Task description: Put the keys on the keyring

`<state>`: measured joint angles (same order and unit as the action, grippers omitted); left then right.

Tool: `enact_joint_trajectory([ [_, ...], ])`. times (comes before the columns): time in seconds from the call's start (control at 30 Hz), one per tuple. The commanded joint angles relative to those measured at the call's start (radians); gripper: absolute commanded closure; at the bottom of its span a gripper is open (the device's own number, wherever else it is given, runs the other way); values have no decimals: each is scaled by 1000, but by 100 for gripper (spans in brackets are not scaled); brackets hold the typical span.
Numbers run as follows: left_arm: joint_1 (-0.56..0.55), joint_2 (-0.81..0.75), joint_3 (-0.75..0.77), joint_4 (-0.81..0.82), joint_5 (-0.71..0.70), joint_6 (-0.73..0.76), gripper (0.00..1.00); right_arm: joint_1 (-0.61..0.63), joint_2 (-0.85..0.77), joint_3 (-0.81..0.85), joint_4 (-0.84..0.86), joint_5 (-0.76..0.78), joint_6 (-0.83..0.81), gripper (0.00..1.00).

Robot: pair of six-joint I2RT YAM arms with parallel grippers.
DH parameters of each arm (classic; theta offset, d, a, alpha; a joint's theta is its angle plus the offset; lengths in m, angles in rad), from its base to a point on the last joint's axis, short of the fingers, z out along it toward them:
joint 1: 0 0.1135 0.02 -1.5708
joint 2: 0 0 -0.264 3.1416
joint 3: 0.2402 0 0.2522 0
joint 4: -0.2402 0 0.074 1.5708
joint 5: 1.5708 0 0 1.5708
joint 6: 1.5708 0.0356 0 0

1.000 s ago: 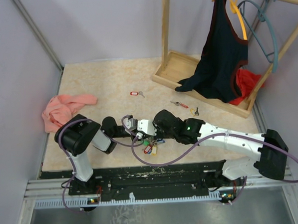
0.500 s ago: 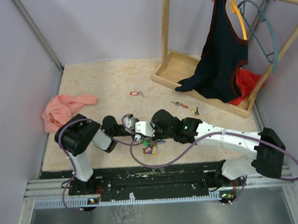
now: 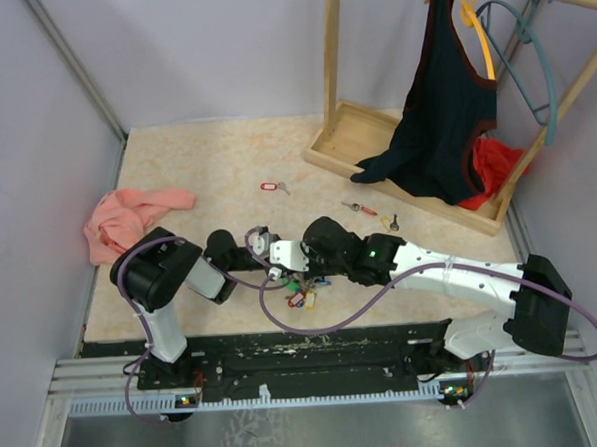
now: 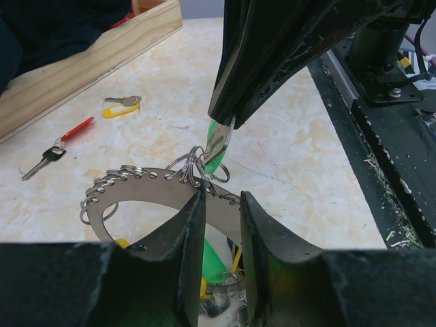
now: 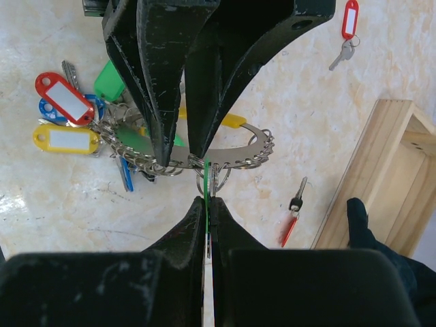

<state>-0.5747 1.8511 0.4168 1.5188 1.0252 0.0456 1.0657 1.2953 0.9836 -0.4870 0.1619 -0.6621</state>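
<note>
The keyring (image 4: 139,189) is a flat silvery band strung with small rings, and my left gripper (image 4: 219,204) is part open around it. My right gripper (image 5: 208,197) is shut on a green-tagged key (image 5: 206,178), whose top meets the small rings on the band's edge (image 5: 238,155). In the top view the two grippers (image 3: 274,268) (image 3: 303,270) meet near the table's front, above hanging coloured tags (image 3: 300,291). Loose keys lie apart: a red-tagged one (image 3: 270,187), a red and black one (image 3: 356,207), a yellow one (image 3: 389,220).
A pink cloth (image 3: 128,217) lies at the left. The wooden rack base (image 3: 374,139) stands at the back right with a dark garment (image 3: 443,106) and a teal hanger (image 3: 530,61) above it. The black rail (image 3: 315,348) runs along the near edge.
The right arm has edged slightly left toward the left gripper. Both grips are unchanged.
</note>
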Motion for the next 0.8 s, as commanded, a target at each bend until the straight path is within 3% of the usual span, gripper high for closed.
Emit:
enact_joint_trajectory([
  [0.0,-8,-27,-1,271,-28,8,67,-3,-18,61,46,-7,-1,100],
  [0.27,-20,-49,-14,271,-74,24,67,-3,-7,65,42,4,30,100],
  [0.5,-38,-39,-14,271,-84,28,76,-3,-2,74,43,2,56,100],
  [0.77,-45,-42,-18,271,-98,35,100,-4,-9,76,22,35,97,100],
])
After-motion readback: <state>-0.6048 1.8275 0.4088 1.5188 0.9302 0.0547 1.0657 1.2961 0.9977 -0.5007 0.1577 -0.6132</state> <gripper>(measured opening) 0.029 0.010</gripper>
